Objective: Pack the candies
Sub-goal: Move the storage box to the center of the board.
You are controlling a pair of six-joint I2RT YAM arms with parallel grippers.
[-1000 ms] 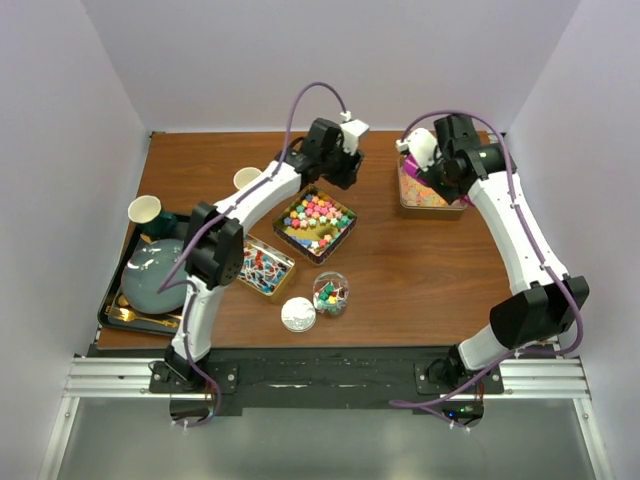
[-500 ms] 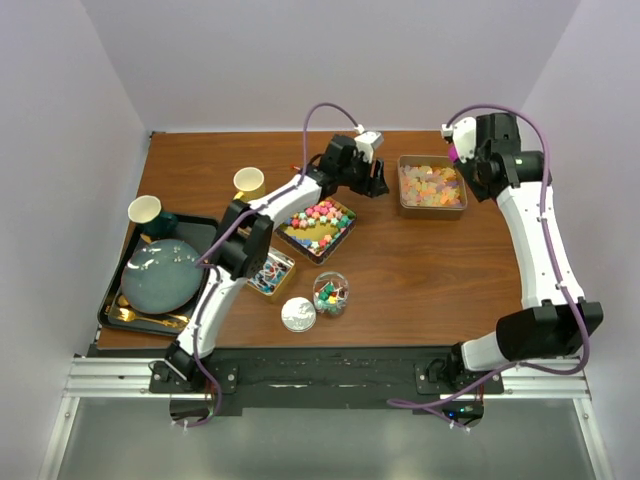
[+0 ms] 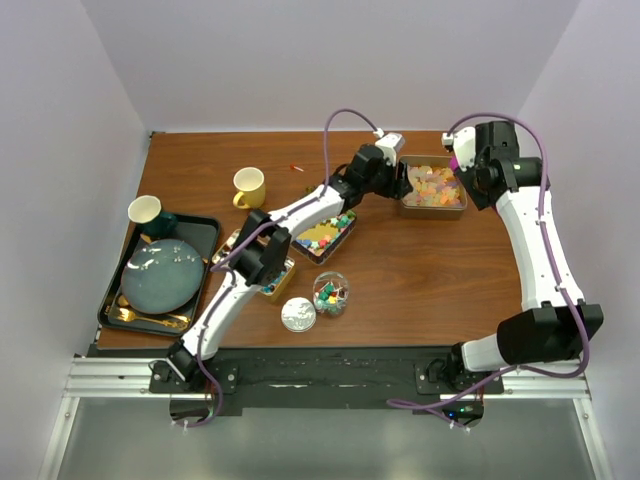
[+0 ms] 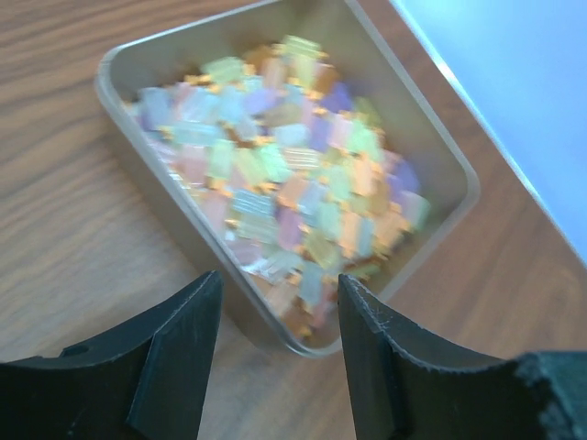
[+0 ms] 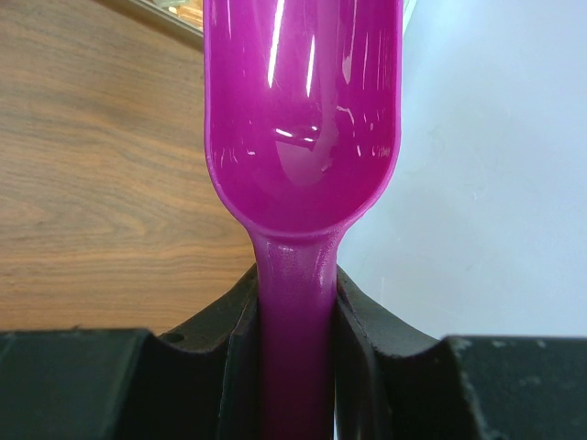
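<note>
L gripper [image 4: 280, 289] hangs over the near rim of the far-R tin [image 4: 456, 174]; its two black fingers [image 4: 179, 353] stand roughly half apart w/ nothing btw them, so it holds nothing; whether a fingertip touches the rim I can't tell; tin is heaped w/ pale orange-pink candies [image 4: 284, 183], blurred in L wrist view, and sits on the wooden table [image 4: 64, 229] close to its R edge; R gripper [image 5: 295, 284] is clamped tight on the handle of the purple scoop [image 5: 303, 137], both fingers [image 5: 229, 325] pressed against the stem; scoop bowl is glossy and empty, lying over the table's edge line, wood on one side, pale wall [image 5: 486, 183] on the other; from the top cam R gripper sits up by the tin's far-R corner, L gripper at its L side, near each other but apart; mid-table a second tin [image 3: 338, 240] w/ multicoloured balls [image 3: 335, 222] lies partly under the L arm; wrapped sweets [image 3: 272, 287], red/blue/white, show only in part under that arm's elbow; nearer the bases a small glass jar [image 3: 331, 293] has a few mixed sweets inside, a round silvery lid [image 3: 298, 314] just beside it; yellow mug [image 3: 249, 187] stands far-L of ctr; dark tray [image 3: 205, 235] at L edge carries a teal plate [image 3: 160, 275], a dark green cup [image 3: 145, 209] and gold cutlery [image 3: 125, 315].
</note>
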